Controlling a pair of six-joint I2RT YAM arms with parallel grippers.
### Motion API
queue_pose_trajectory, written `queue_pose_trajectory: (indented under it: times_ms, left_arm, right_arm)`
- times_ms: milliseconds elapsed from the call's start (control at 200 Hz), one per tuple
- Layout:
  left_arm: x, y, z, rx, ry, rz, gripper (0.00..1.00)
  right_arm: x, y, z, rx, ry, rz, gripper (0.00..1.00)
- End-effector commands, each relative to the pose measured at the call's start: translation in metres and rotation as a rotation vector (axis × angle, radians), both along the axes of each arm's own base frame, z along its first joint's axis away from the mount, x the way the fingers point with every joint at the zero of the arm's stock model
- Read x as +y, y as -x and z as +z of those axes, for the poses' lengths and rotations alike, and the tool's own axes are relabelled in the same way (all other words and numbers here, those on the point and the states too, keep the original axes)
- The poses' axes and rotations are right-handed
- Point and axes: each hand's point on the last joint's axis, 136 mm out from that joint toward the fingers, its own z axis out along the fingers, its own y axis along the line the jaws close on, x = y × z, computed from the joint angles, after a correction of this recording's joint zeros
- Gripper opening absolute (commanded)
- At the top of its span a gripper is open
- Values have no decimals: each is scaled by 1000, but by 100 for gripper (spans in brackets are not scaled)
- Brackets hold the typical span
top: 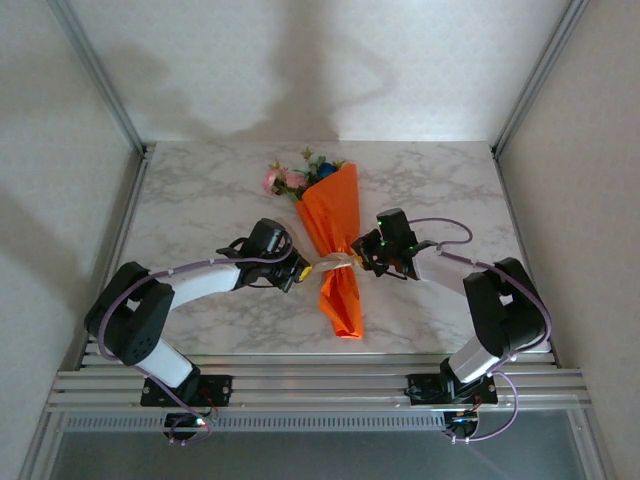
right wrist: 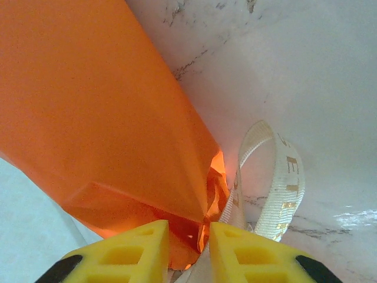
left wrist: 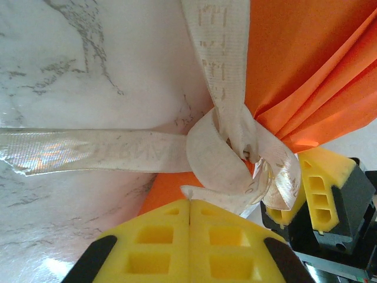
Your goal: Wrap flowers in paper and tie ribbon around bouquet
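Orange paper [top: 335,210] is already rolled into a cone around the flowers [top: 290,180]. The bouquet [top: 345,305] lies mid-surface [top: 200,200], with its blooms toward the far edge and its flared tail toward the arms. A cream ribbon [left wrist: 235,147] circles the narrow waist and is gathered there into a loose knot. In the left wrist view one tail lies flat on the marble to the left and another runs up beside the paper. The left gripper [left wrist: 189,206] sits just beside the waist with its yellow pads pressed fully together, and a fold of ribbon from the knot runs into their tips, so it looks pinched there. The right gripper [right wrist: 188,227] is at the opposite side of the waist with its pads a little apart. A strip of ribbon and a crumple of paper show in the gap, clamped by nothing, and a slack loop of ribbon arches just beside it. The step in hand looks like cinching the knot. To do it well, the right gripper should close on ribbon alone and keep the thin paper out of its pads. Both sides should then draw outward in opposite directions, low along the surface and evenly, so the bouquet neither slides nor rolls. The pull should end once the loops flatten against the waist, since a harder pull would likely crease or tear the paper.
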Motion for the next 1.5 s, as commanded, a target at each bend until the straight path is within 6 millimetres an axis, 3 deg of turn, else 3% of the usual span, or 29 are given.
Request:
queue_pose_trajectory:
  times_ms: [0, 165, 531, 796, 881, 1296, 1492]
  left_arm:
    - [-2, 0, 4, -4, -5, -21, 0]
    - [-3, 0, 5, -3, -2, -22, 0]
    - [-1, 3, 3, 2, -6, -25, 0]
    - [-1, 3, 5, -1, -8, -26, 0]
    - [0, 4, 5, 1, -9, -27, 0]
    - [11, 7, 8, -5, -31, -19, 0]
    - [11, 5, 9, -9, -32, -17, 0]
  right_arm:
    - [1, 8, -10, 34, -20, -18, 26]
    - [1, 9, -22, 61, -58, -64, 26]
    - [0, 10, -24, 86, -65, -94, 27]
    - [-1, 7, -29, 83, -46, -100, 11]
    - [-3, 4, -26, 69, -33, -110, 0]
    - [-30, 2, 9, -51, 67, -153, 0]
    - [-29, 1, 13, -56, 54, -142, 0]
